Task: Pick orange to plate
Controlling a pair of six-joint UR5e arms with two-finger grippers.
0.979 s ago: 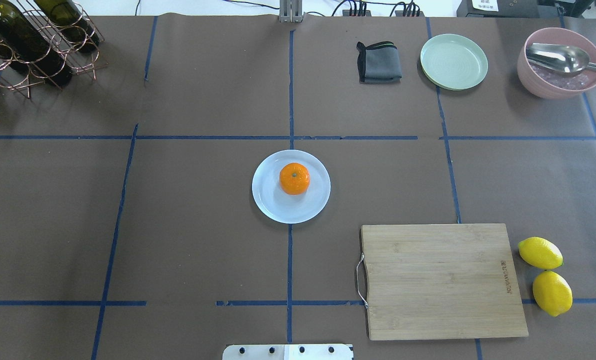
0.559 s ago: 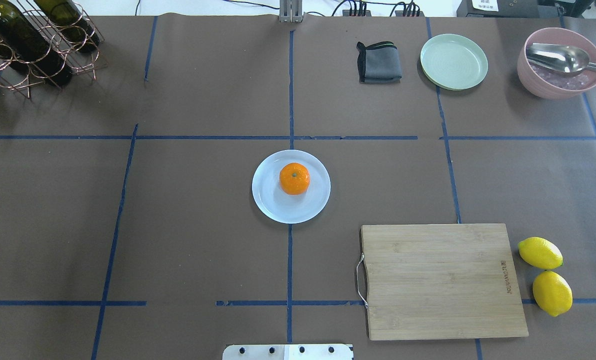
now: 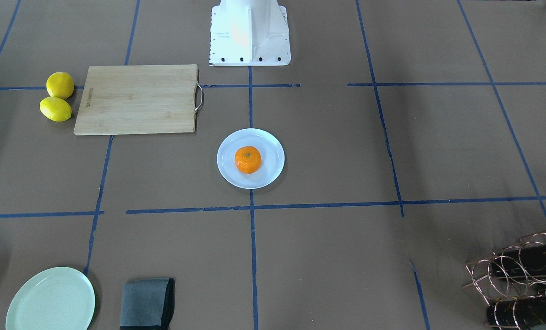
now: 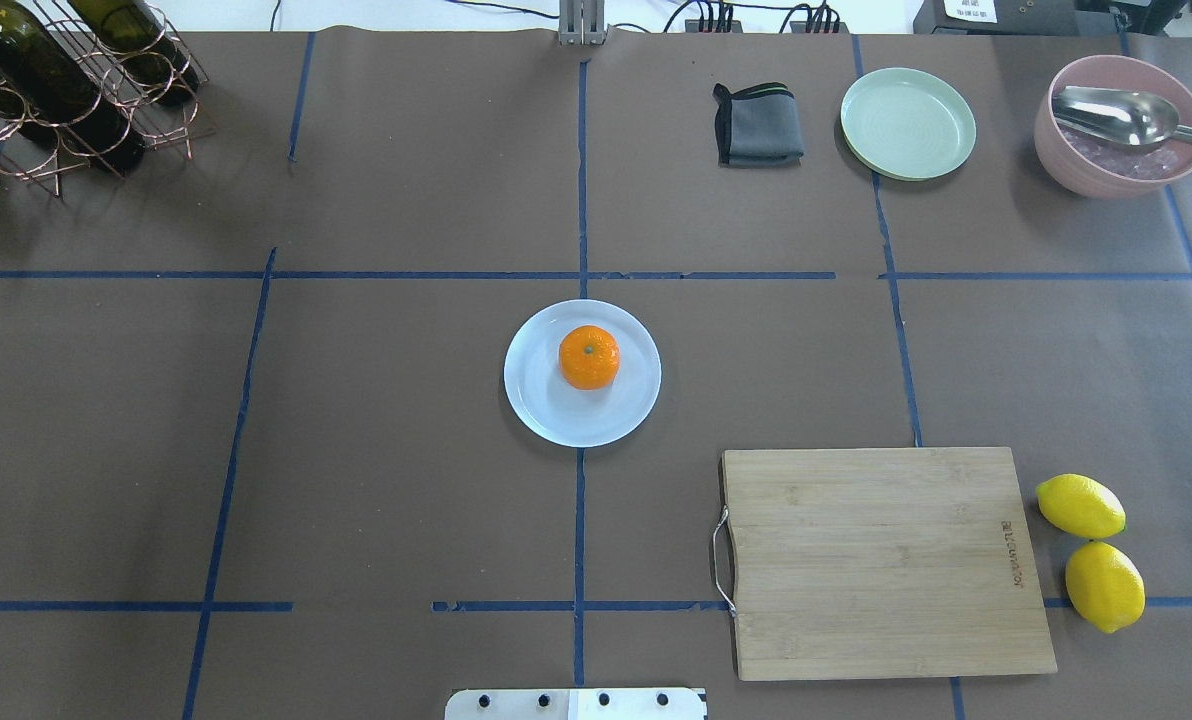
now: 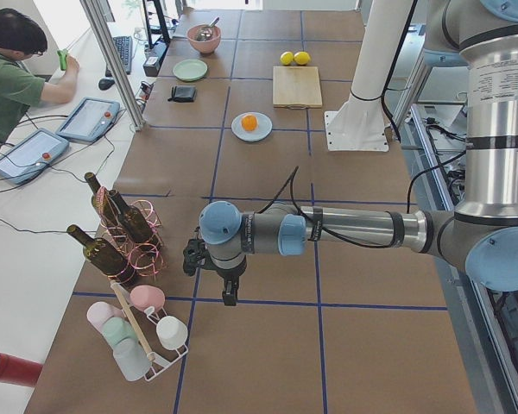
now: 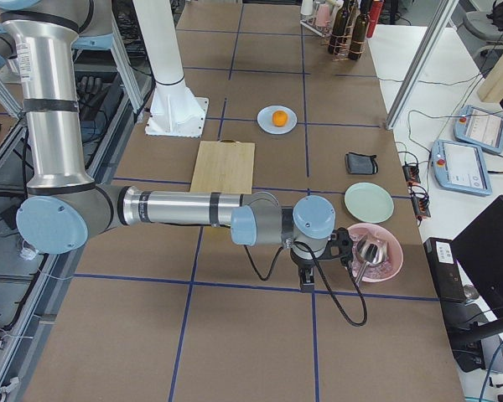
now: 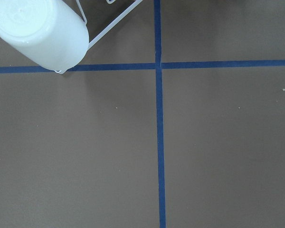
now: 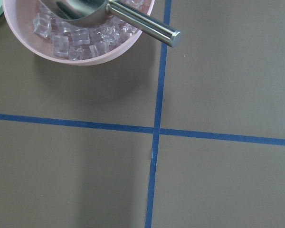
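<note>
The left pincer (image 5: 230,298) hangs at the lower centre of the left side view and points down over the brown paper-covered surface (image 4: 356,450). The right pincer (image 6: 306,283) hangs just beside the pink round bowl (image 6: 391,261). I cannot tell how far either is open, but neither holds anything.

In the overhead view a copper wire bottle rack (image 4: 76,90) fills the upper left. At centre, on a blue tape line, sits the round pale bluish-white glossy plate (image 4: 556,415). The small flattened bright-orange fruit (image 4: 588,357) rests on it, bare surface all round. At lower right lies a rectangular bamboo cutting board (image 4: 881,560). The stamped wording near its right edge is too small to read.
</note>
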